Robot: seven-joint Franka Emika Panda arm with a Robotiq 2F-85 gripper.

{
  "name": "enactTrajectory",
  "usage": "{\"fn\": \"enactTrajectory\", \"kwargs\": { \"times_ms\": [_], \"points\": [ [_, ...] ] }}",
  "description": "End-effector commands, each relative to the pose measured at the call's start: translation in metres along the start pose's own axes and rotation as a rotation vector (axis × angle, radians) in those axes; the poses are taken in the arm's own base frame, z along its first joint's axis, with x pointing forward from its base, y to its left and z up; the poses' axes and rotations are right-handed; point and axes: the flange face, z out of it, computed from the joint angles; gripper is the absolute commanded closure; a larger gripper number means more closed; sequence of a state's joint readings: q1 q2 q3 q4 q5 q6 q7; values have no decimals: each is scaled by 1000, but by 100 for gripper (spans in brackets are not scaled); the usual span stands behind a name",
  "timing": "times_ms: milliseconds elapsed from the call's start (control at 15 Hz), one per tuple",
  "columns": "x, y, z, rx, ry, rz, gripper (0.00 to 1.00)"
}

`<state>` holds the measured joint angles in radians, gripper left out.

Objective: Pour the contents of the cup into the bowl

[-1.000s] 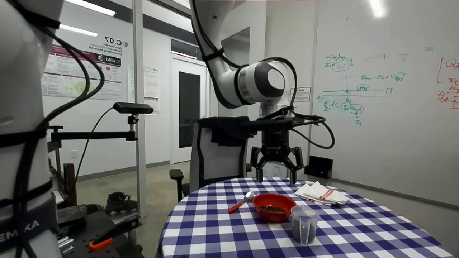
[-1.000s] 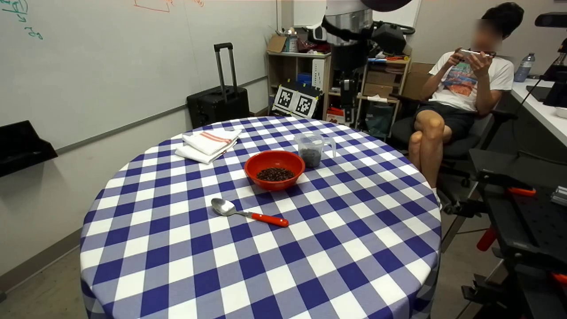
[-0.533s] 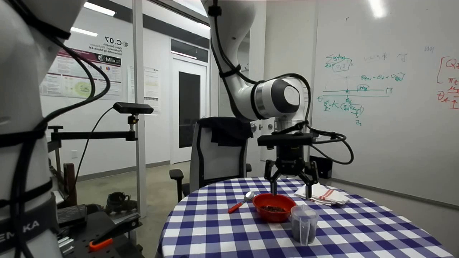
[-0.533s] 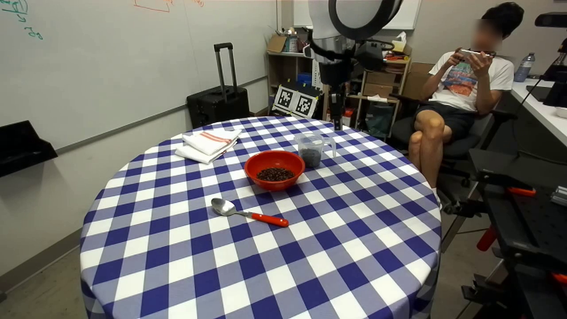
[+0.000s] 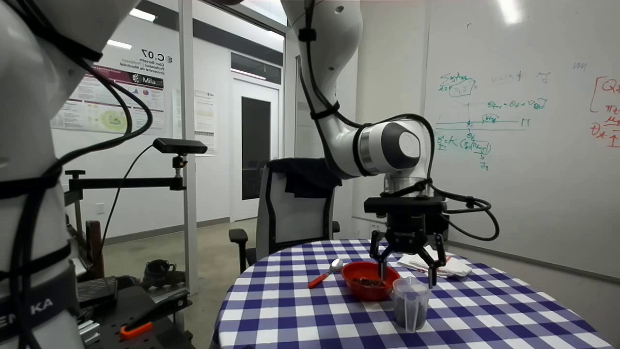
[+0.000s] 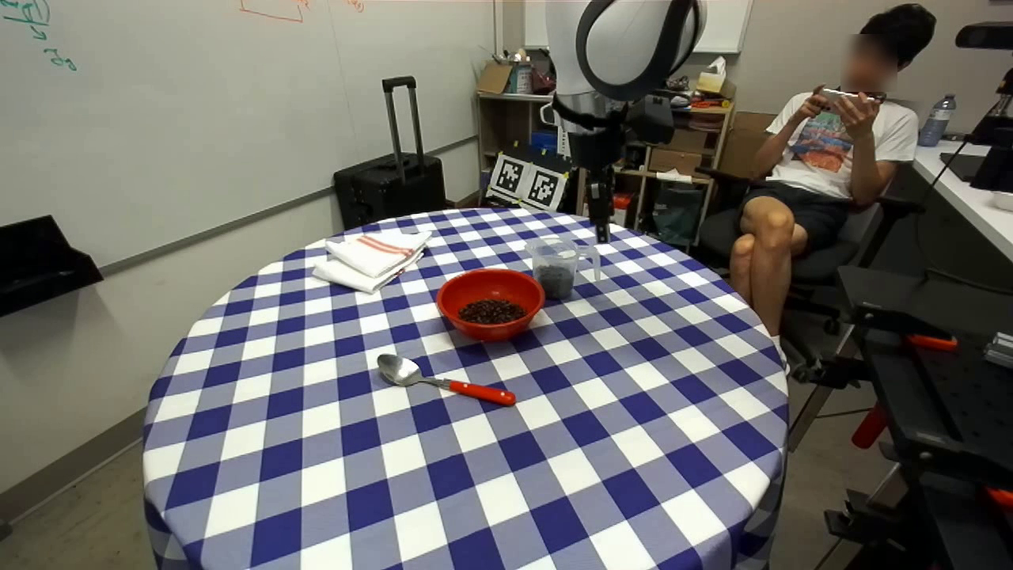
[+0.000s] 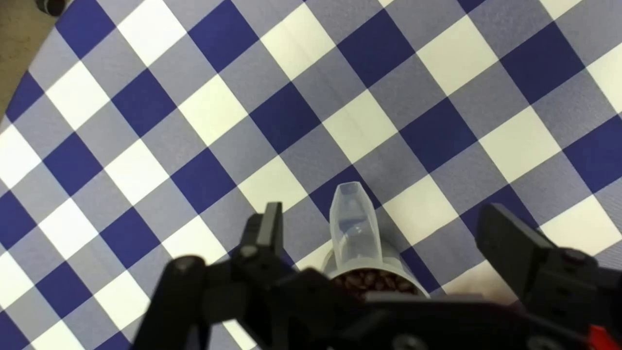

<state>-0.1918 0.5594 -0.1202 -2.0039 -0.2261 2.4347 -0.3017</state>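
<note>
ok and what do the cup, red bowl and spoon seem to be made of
Cup: likely plastic, cloudy clear; its dark contents show through. Red bowl: smooth, faint sheen; plastic or glazed ceramic, I can't tell. Spoon: metal head, shiny and reflecting light; evenly red handle, probably plastic.

Cup (image 6: 555, 273) just beside bowl (image 6: 491, 332)

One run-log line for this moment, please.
jaws: open, holding nothing | cup: upright beside bowl, beans inside | bowl: beans inside too | spoon: on table | pour: not yet done
</note>
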Motion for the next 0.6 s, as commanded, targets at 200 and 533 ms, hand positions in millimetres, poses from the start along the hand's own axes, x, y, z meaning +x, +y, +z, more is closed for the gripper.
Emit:
{"fn": "enactTrajectory", "kwargs": {
  "times_ms": [200, 533],
  "points": [
    [20, 7, 22, -7, -5, -34, 0],
    [32, 11, 30, -12, -2, -36, 0]
  ]
}}
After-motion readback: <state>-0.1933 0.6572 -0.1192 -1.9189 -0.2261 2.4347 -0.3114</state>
